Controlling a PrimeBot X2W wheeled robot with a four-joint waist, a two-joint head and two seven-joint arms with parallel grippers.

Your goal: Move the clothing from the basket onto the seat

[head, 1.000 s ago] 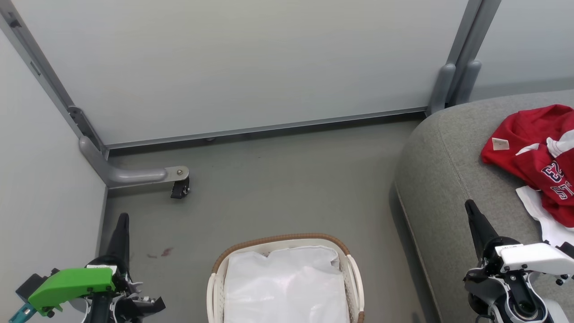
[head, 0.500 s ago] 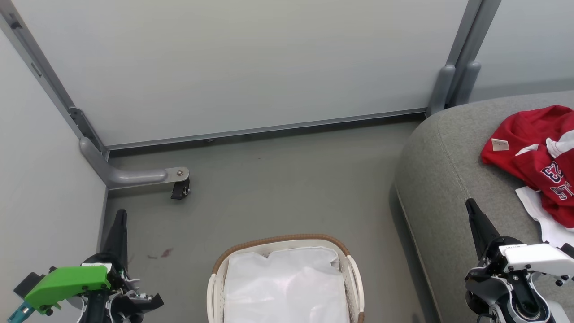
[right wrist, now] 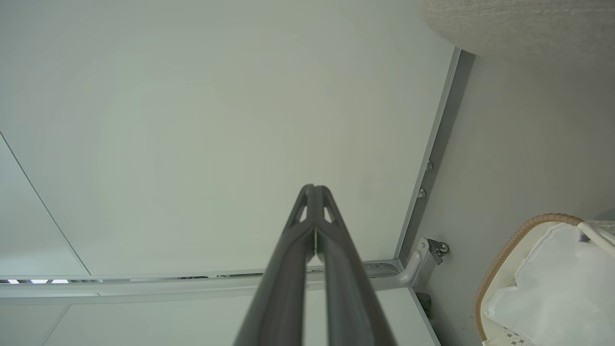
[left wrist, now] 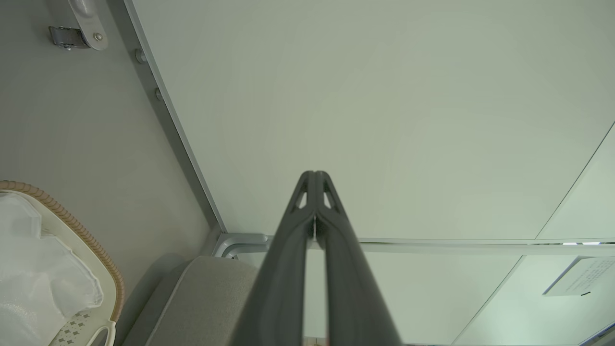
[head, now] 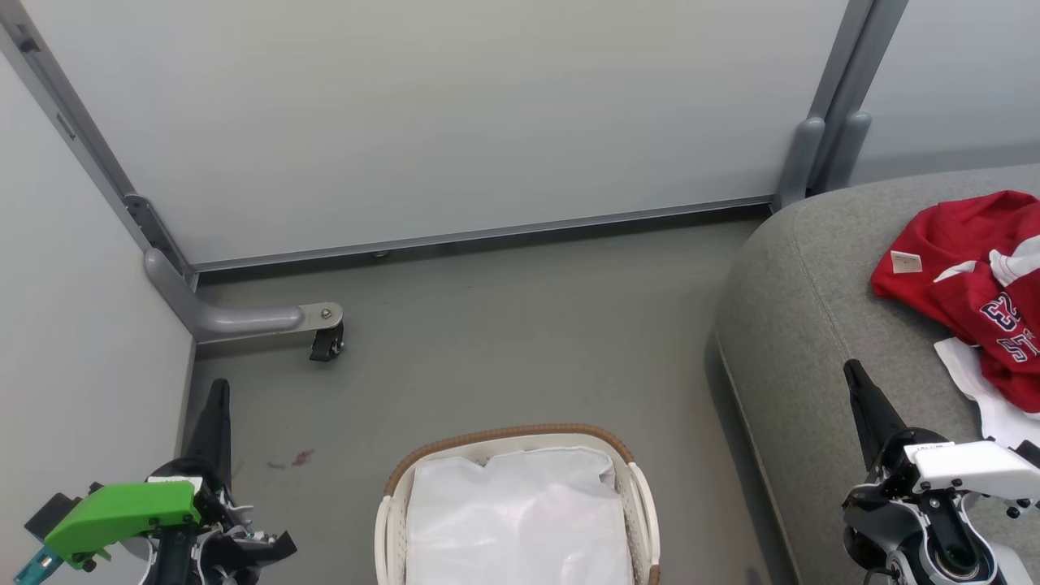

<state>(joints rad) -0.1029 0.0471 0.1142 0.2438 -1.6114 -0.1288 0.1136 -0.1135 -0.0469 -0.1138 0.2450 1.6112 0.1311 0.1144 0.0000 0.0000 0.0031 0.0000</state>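
Note:
The red clothing (head: 971, 284) with white panels, navy-and-white numbers and a small white tag lies crumpled on the grey seat (head: 804, 341) at the right edge. At bottom centre the white basket (head: 626, 459) with its brown woven rim holds just the white liner (head: 520, 520). My left gripper (head: 218, 388) is shut and empty at the lower left, apart from the basket. To the lower right, my right gripper (head: 851, 370) is shut and empty over the seat's front part, short of the clothing. In the wrist views the left gripper (left wrist: 314, 174) and right gripper (right wrist: 313, 187) have their fingers pressed together.
Pale partition panels (head: 439, 114) stand at the back and left on grey frames. A caster foot (head: 325, 341) juts onto the grey floor (head: 504, 341) at the left. A frame post (head: 800, 162) rises behind the seat.
The left gripper has shifted slightly up and to the left in the head view since a second ago. The right gripper, clothing and basket have stayed in place.

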